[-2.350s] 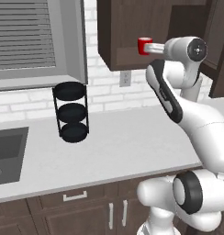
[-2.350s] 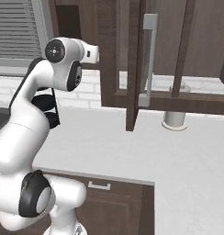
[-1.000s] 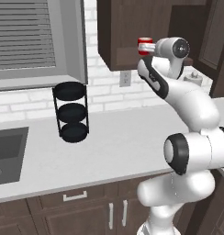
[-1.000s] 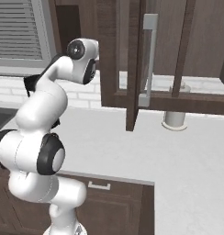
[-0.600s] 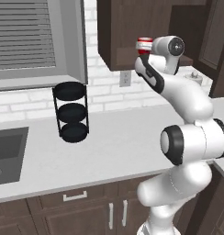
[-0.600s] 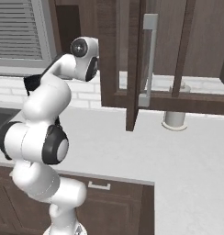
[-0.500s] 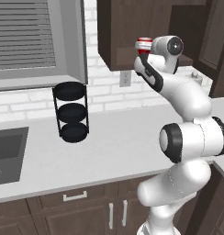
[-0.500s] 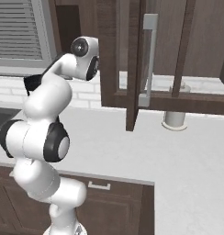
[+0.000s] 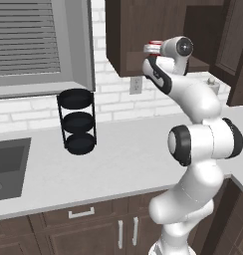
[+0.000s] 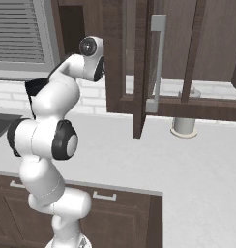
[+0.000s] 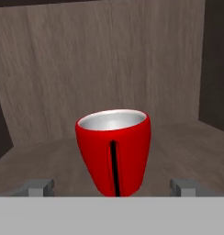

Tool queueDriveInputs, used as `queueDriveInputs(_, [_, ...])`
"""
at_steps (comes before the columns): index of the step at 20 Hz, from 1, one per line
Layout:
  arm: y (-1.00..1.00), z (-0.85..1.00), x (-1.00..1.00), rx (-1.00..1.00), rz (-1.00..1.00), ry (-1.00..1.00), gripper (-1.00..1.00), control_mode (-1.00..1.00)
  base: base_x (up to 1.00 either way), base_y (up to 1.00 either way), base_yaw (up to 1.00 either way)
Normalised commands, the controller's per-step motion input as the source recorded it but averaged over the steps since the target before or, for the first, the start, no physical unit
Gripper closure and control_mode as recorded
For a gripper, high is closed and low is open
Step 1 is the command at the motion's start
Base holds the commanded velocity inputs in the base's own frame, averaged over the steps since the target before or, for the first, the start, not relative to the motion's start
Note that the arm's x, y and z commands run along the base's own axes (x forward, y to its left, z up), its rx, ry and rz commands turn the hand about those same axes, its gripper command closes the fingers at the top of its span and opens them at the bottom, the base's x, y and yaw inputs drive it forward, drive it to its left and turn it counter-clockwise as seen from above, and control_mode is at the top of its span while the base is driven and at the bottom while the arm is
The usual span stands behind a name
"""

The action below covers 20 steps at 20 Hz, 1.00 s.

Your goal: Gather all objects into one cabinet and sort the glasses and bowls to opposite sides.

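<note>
So in the hand view the end effector (image 11: 112,187) is spread as wide as it goes, one fingertip (image 11: 38,187) at the far left and the other way over on the right, and it isn't gripping anything. The red mug (image 11: 114,150) stands upright right between them, centred, with clear gaps on both sides, so nothing's touching. Its handle faces the camera edge-on, looks like a thin dark line down the front, and the inside is pale grey. The mug stands on a wood shelf (image 11: 187,142) with the cabinet's wood back wall behind it. From the left base view the arm rises from in front of the lower cabinets and reaches up into the dark wall cabinet (image 9: 138,35), and you can just see the mug's red at the hand there. Further left on the bench is a black three-tier rack (image 9: 77,122), with a sink (image 9: 6,164) at the edge. In the right base view an open glass door with a grey bar handle (image 10: 156,63) hangs beside the arm, and a pale canister (image 10: 184,118) stands at the back of the bench.
</note>
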Motion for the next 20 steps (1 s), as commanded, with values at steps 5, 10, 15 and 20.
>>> queueDriveInputs(5, [0.0,-0.04,0.2,0.0,0.01,0.03,-1.0,-1.0,0.0,0.0,0.0])
queueDriveInputs(10, [0.0,-0.05,0.06,0.0,0.0,0.0,-1.0,-1.0,0.0,0.0,0.0])
queueDriveInputs(15, [0.0,-0.13,0.09,0.0,0.0,0.02,-1.0,-1.0,0.0,0.0,0.0])
queueDriveInputs(20, [0.0,-0.11,0.13,0.0,0.0,0.02,-1.0,-1.0,0.0,0.0,0.0])
